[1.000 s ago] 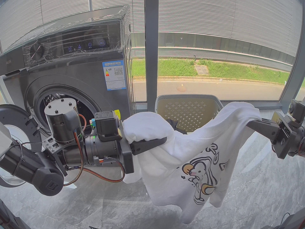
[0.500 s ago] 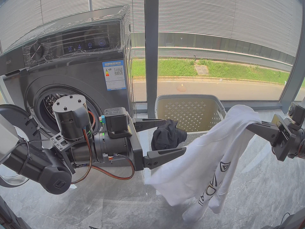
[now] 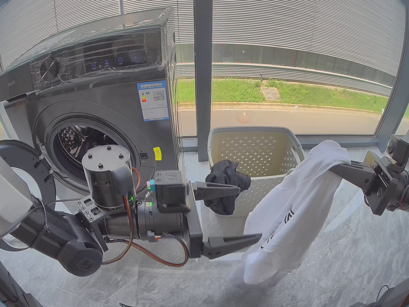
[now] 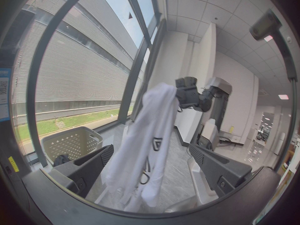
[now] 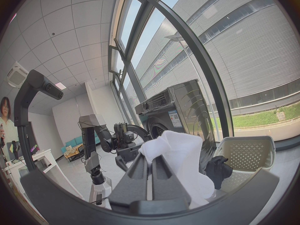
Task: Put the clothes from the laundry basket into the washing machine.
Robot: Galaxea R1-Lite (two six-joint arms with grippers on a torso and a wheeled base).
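1. The right gripper (image 3: 341, 167) is clenched on the top of a white T-shirt (image 3: 294, 209). In the right wrist view its two fingers are seen pressed together, with cloth bunched over their tips.
2. The T-shirt is held in the air from that single grip, to the right of the laundry basket (image 3: 251, 129). Its lower part is draped in front of the basket's right front corner and reaches down near the grey stone floor (image 3: 341, 256). Part of a dark print is seen between the folds.
3. The left gripper (image 3: 249, 213) is released, its jaws spread wide with nothing between them. It is held level in front of the washing machine (image 3: 106, 65), with the fingers pointed toward the T-shirt. The lower fingertip is just beside the hanging cloth; contact cannot be judged.
4. The basket is placed on the floor by the window, right of the washing machine. A black garment (image 3: 223, 184) is draped over its front left rim.
5. The washing machine door (image 3: 21, 171) is swung open to the left, and the drum opening (image 3: 79, 143) is left uncovered.
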